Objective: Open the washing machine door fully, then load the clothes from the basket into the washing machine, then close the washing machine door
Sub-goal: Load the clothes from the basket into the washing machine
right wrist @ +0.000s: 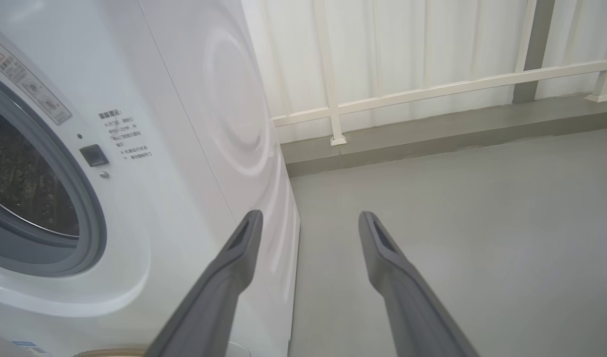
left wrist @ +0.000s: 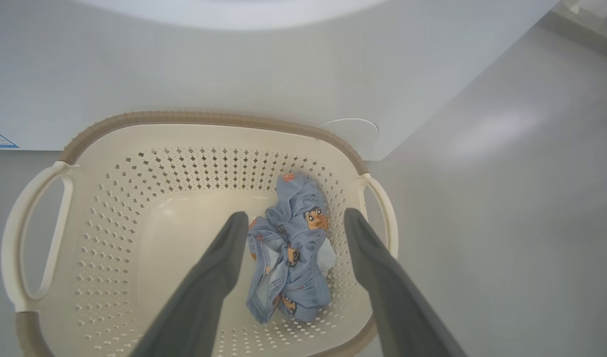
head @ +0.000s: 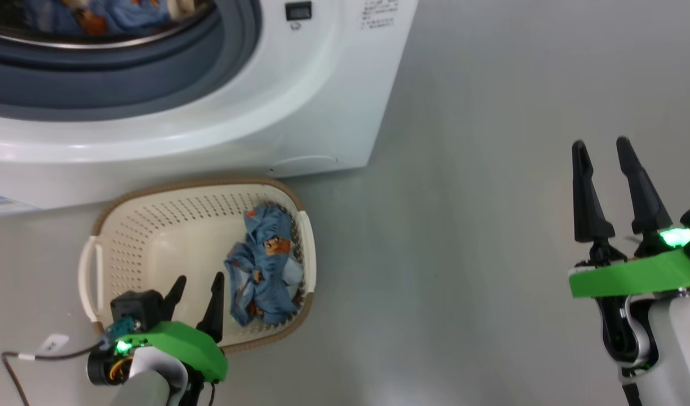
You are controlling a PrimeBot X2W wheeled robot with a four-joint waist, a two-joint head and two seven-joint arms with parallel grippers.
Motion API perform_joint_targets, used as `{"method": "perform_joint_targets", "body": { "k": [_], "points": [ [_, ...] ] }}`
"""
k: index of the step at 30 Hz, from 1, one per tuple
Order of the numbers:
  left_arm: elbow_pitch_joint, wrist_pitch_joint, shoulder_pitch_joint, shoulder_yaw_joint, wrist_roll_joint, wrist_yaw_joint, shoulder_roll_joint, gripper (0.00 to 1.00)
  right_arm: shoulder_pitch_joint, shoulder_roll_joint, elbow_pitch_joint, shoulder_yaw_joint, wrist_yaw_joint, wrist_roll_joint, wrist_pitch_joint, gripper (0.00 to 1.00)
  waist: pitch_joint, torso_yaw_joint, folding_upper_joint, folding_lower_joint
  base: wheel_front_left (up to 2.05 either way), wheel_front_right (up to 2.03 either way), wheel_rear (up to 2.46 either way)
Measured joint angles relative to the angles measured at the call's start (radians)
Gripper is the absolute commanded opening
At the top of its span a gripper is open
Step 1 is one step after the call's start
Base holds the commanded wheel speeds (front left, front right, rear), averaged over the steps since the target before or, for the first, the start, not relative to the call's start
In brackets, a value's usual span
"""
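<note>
Our left hand [head: 199, 278] hung open over the basket [head: 153, 192], one bear-print garment [head: 266, 265] inside to its right, another garment [head: 97, 17] in the washing machine [head: 322, 84], right hand [head: 601, 142] open, blue label [head: 1, 204] unreadable

A laundry corner: white washing machine [right wrist: 184, 99], grey floor [right wrist: 482, 223], pale railing [right wrist: 432, 90] behind.

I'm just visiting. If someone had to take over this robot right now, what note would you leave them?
Left gripper: open, empty, over the basket.
Right gripper: open, empty, over the floor to the right of the washing machine.
Done: the machine's opening is uncovered, and one bear-print garment lies in the drum.
Left: the other garment lies at the right side of the basket. Load it, then shut the door.
</note>
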Motion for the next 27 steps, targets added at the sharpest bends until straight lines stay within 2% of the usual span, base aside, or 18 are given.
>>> {"method": "perform_joint_targets", "body": {
  "k": [6,11,27],
  "points": [
    [0.108,0.0,-0.108,-0.106,-0.033,0.0,0.035,1.0,-0.069,0.014,-0.011,0.01,0.0,0.0,0.0,1.0,0.089,-0.031,0.0,0.0,0.0,0.0,0.0],
    [0.191,0.043,-0.208,-0.227,-0.117,0.0,0.061,1.0,-0.103,0.03,-0.014,0.025,0.0,-0.001,0.0,1.0,0.169,-0.067,0.0,0.0,0.0,0.0,0.0],
    [0.202,0.198,-0.37,-0.498,-0.315,0.0,0.174,1.0,-0.166,0.046,-0.032,0.068,0.0,-0.003,0.0,1.0,0.303,-0.145,0.0,0.0,0.0,0.0,0.0]
  ]
}}
